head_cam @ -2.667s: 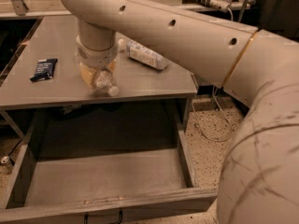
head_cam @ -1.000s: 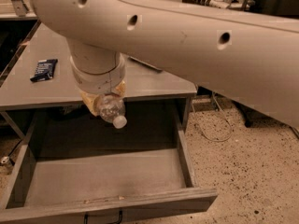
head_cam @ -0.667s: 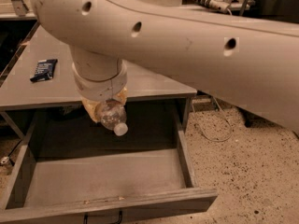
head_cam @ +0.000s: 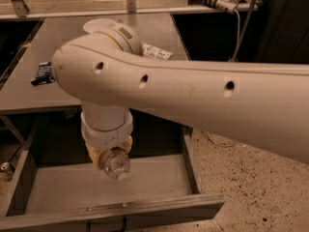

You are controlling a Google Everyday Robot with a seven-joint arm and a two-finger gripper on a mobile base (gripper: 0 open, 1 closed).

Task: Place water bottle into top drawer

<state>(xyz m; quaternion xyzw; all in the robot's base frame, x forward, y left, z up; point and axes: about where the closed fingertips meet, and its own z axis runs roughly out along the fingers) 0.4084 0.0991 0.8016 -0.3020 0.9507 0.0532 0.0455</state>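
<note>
Gripping water bottle [head_cam: 117, 163] between jaws, over open top drawer [head_cam: 159, 179].

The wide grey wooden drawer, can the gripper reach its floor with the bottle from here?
Probably yes: the gripper holds the small clear plastic bottle right above the open grey wooden drawer, with bare floor beneath.

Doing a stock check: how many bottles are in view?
2. The water bottle is in the gripper above the open top drawer; a white-labelled bottle lies on the table. The arm may hide more.
</note>
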